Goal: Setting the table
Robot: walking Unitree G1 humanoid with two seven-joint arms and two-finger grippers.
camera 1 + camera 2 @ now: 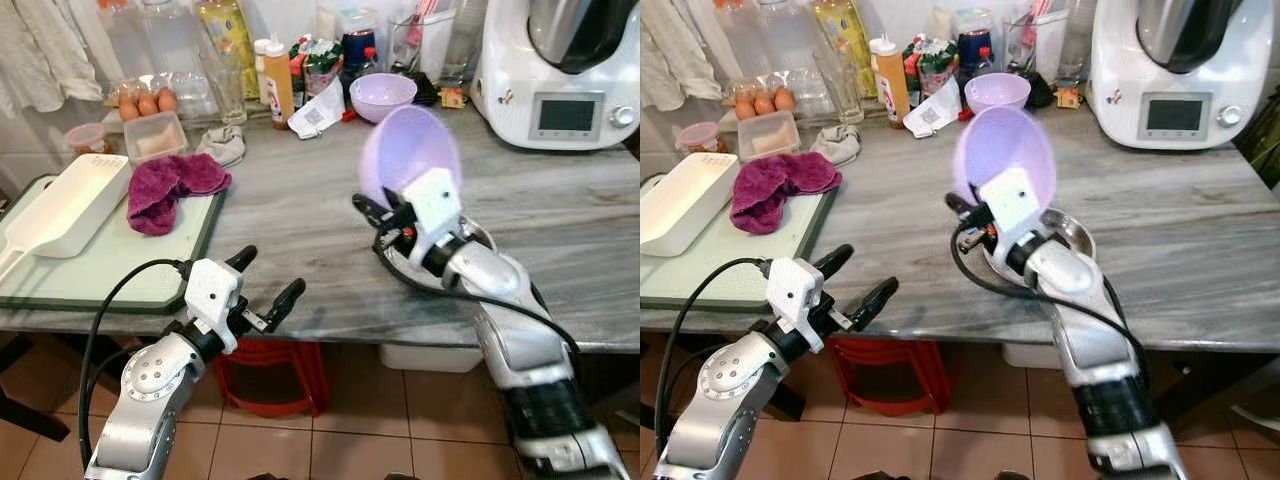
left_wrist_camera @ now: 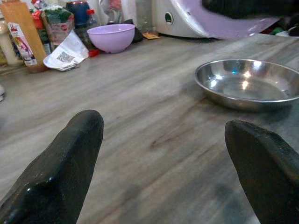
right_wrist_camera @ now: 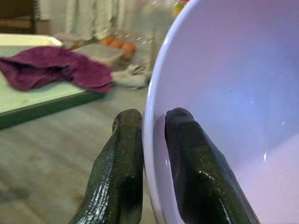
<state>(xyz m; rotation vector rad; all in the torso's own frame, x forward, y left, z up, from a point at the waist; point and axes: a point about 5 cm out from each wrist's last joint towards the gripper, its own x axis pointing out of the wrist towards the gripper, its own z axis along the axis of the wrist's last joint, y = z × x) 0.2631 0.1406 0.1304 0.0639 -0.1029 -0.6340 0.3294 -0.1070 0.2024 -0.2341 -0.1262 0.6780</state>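
Observation:
My right gripper (image 1: 392, 212) is shut on the rim of a lilac bowl (image 1: 410, 152), which it holds tilted on edge above the grey marbled counter (image 1: 300, 215). In the right wrist view one finger (image 3: 122, 163) lies outside the lilac bowl (image 3: 224, 93) and the other inside. Right under that arm a shallow steel dish (image 2: 247, 84) rests on the counter. A second lilac bowl (image 1: 383, 96) stands at the back among bottles. My left gripper (image 1: 268, 283) is open at the counter's front edge, nothing between its fingers.
A green board (image 1: 120, 270) at the left carries a white tray (image 1: 65, 205) and a purple cloth (image 1: 172, 185). Eggs (image 1: 147, 102), bottles and jars line the back wall. A white kitchen machine (image 1: 560, 70) stands back right. A red stool (image 1: 270, 370) sits under the counter.

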